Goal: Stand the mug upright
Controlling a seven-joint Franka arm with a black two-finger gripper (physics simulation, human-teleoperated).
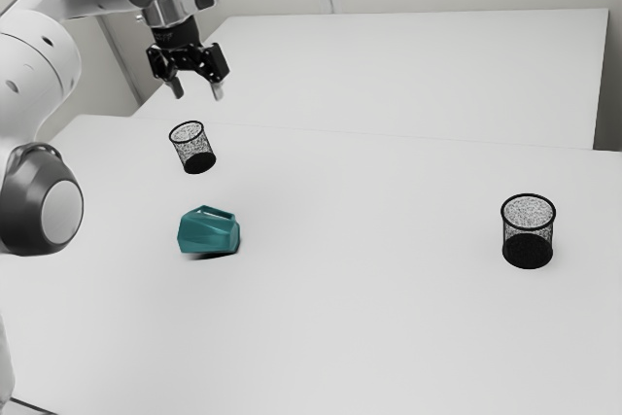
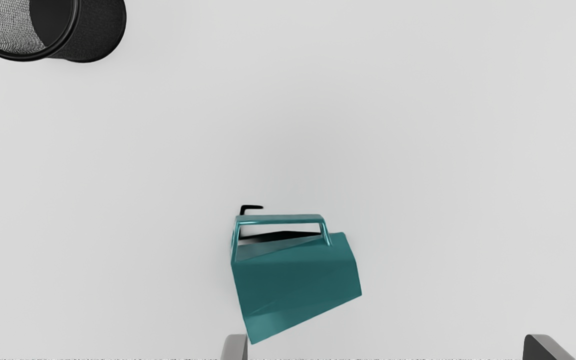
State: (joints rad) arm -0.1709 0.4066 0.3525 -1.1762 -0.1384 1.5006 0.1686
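My gripper [image 1: 197, 92] hangs high above the table at the exterior view's upper left, open and holding nothing. The teal mug [image 1: 208, 231] lies on its side on the table, beyond the near mesh cup from the hand, with its handle along the upper side. In the wrist view the mug [image 2: 295, 285] lies below the hand, its handle turned away from the fingertips. The gripper [image 2: 385, 347] there has its fingers wide apart, well above the mug, not touching it.
A black mesh cup [image 1: 198, 163] stands on the table [image 1: 350, 318] close to the mug; the wrist view has a mesh cup [image 2: 100, 32] in one corner. Another mesh cup [image 1: 528, 248] stands at the exterior view's right, far from the mug.
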